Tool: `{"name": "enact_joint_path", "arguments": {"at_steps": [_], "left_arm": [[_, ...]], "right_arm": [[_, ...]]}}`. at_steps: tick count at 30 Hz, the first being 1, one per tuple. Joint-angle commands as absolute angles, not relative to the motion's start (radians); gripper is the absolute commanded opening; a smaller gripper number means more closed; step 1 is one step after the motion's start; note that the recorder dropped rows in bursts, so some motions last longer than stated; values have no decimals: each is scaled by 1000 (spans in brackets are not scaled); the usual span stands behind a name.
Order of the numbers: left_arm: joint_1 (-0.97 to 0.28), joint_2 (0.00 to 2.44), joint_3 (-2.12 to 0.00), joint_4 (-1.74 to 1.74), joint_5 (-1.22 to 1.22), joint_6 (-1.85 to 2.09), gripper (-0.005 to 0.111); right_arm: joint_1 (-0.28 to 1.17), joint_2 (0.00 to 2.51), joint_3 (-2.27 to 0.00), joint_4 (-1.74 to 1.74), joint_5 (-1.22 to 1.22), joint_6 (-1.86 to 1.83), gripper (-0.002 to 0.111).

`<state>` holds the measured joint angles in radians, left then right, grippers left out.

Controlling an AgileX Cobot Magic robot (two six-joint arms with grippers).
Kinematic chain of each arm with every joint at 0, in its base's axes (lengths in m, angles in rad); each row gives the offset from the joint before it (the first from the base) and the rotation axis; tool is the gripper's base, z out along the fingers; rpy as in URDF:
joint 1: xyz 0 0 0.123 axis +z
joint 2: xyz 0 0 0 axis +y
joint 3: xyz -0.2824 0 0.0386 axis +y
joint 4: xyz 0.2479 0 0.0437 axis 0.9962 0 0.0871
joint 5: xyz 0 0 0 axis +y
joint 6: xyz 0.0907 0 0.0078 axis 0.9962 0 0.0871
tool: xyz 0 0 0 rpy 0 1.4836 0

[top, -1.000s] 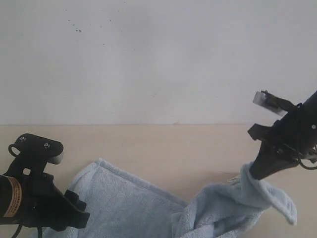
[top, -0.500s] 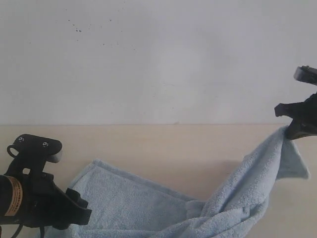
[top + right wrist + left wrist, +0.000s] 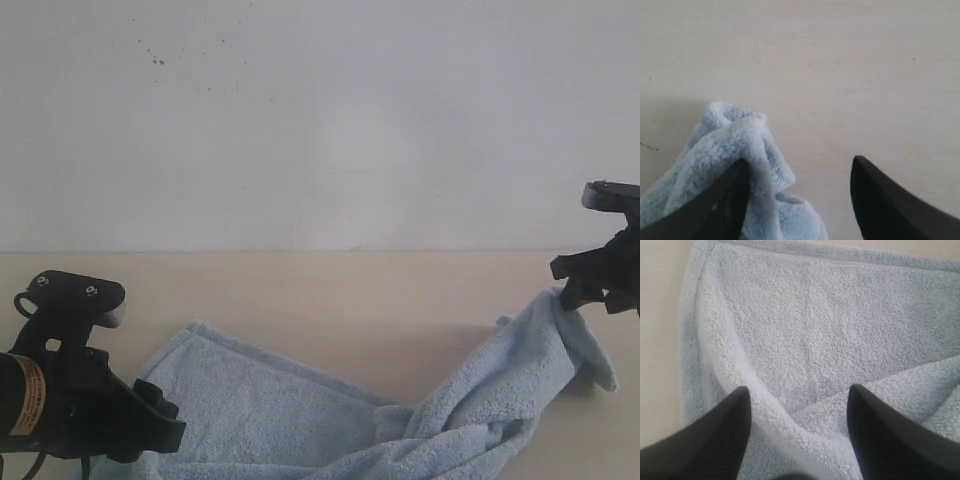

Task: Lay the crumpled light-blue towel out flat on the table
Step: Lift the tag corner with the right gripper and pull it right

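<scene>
The light-blue towel (image 3: 300, 420) lies on the beige table (image 3: 330, 290), flat at the left and bunched in a twisted fold toward the right, where one end rises to my right gripper (image 3: 592, 290). That gripper (image 3: 797, 167) stands open; the towel's end (image 3: 735, 150) drapes against one finger (image 3: 715, 205), with bare table between the jaws. My left gripper (image 3: 797, 397) hovers open over the towel's left part (image 3: 815, 325), a raised fold (image 3: 775, 415) running between its fingers. In the exterior view the left arm (image 3: 70, 400) covers the towel's near left corner.
An off-white speckled wall (image 3: 320, 120) rises behind the table's far edge. Bare tabletop (image 3: 840, 65) shows beyond the towel's right end, and a strip of it (image 3: 660, 340) beside the towel's left hem.
My right gripper carried the towel's end up and to the right, stretching the cloth, then came down a little and opened. The end now sags against one finger. The left arm has not moved.
</scene>
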<state>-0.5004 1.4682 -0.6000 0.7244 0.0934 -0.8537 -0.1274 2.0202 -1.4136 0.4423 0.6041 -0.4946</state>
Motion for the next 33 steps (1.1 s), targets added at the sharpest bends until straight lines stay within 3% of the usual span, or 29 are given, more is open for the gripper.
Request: {"name": "enact_joint_path", "arguments": {"at_steps": [1,6,12,21,33], "left_arm": [[-498,1461,-606,714,82,-862,54],[-498,1461,-606,714,82,-862,54],[-498,1461,-606,714,76,-862,54],[-498,1461,-606,714,76,-862,54],[-498,1461,-606,714,74,-862,54]], "right_arm": [[-130,2011,-1420,433,682,-510,58],[-130,1985,-1420,431,785,-587,58],[-130,1903,-1420,439,740,-638,58],[-130,1864,-1384,315,943,-657,58],[-130,1913,-1187,370,543,-739,58]]}}
